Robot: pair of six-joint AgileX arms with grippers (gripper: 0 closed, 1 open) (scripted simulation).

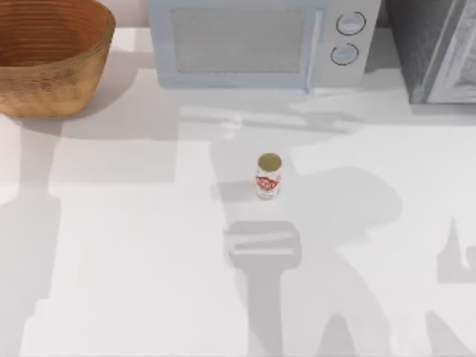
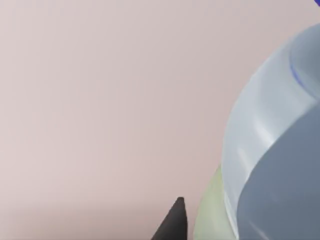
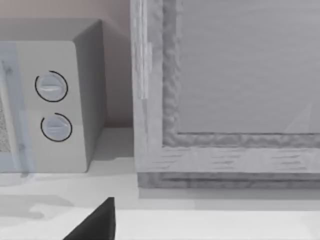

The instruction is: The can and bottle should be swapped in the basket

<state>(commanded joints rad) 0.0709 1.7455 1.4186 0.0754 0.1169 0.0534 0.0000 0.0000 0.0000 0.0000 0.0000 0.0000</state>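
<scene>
A: Start at the far left. What is there?

B: The basket (image 1: pixel 46 82), a round woven wicker thing, orange-brown, ribbed, widening to its rim. Stiff but with a rough weave. I see nothing inside the part of it that is in view.

A: And next to it?

B: A pale microwave (image 1: pixel 260 43) along the far edge, smooth casing with two round dials. Near the middle of the table stands the can (image 1: pixel 268 176), upright, well apart from the basket and from everything else.

A: How would it handle?

B: I judge it light and rigid, thin-walled metal, smooth and a little slippery, so too hard a squeeze could dent it. The round side offers the best hold, at mid-height across the white-and-red print, below the dull gold top.

A: Further right?

B: A grey textured box-like appliance (image 1: pixel 439 48) in the far right corner, with a rough-edged frame in the right wrist view.

A: The grippers?

B: In the left wrist view a dark fingertip (image 2: pixel 172 225) sits beside a pale translucent rounded body, perhaps the bottle (image 2: pixel 270 150), but whether the left gripper grasps it I cannot tell. Of the right gripper one dark finger (image 3: pixel 95 222) is visible; open or closed, I cannot tell.
</scene>
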